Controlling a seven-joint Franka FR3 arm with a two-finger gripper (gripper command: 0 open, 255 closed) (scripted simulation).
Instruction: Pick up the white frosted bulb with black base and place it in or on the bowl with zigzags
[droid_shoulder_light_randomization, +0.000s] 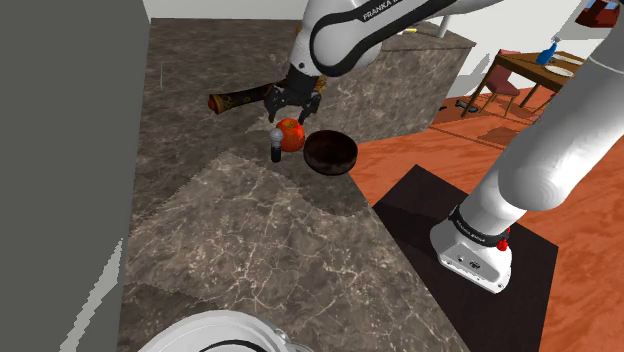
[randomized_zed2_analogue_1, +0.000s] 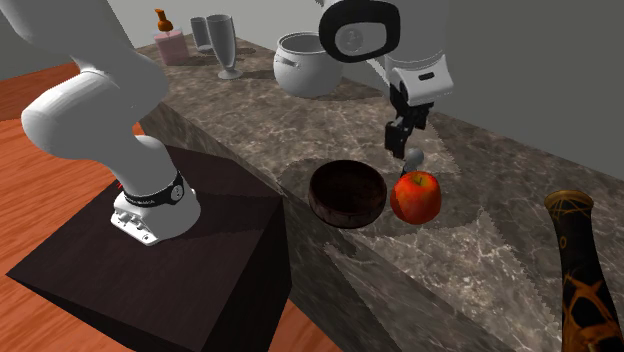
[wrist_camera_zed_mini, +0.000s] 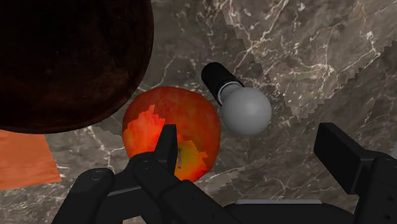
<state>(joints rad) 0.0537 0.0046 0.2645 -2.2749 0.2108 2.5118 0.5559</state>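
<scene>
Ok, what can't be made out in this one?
Bowl: zigzags unreadable, too dark, shoulder view; wrist view's edge crops it.
Bulb: black base hidden in second exterior view, behind its globe or the apple.
Bulb touching apple: cannot tell, wrist view.

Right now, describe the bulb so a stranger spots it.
On the dark marbled counter, find the dark brown bowl and red apple beside it. Past the apple, away from the bowl: a grey-white globe bulb with black base, the only pale thing nearby.
</scene>
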